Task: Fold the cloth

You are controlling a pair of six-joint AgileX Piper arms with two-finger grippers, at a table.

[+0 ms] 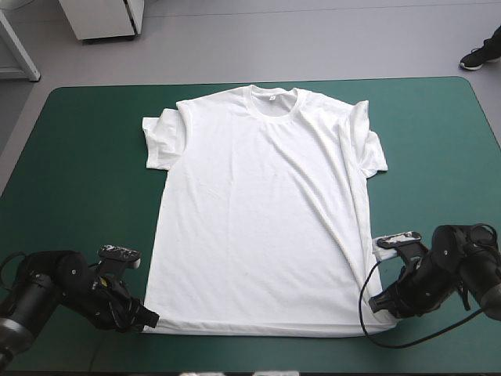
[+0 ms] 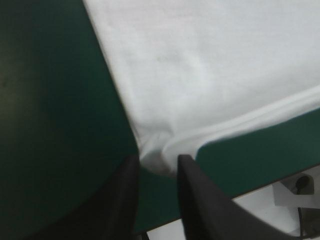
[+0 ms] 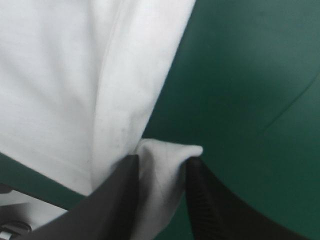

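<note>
Table [image 1: 78,157], T-shirt [image 1: 258,219], left pincer [image 2: 157,162], right pincer [image 3: 162,160]

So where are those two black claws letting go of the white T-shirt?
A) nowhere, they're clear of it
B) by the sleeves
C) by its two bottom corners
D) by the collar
C: the left gripper and the right gripper are each letting go of a hem corner of the flat-spread T-shirt.
</note>
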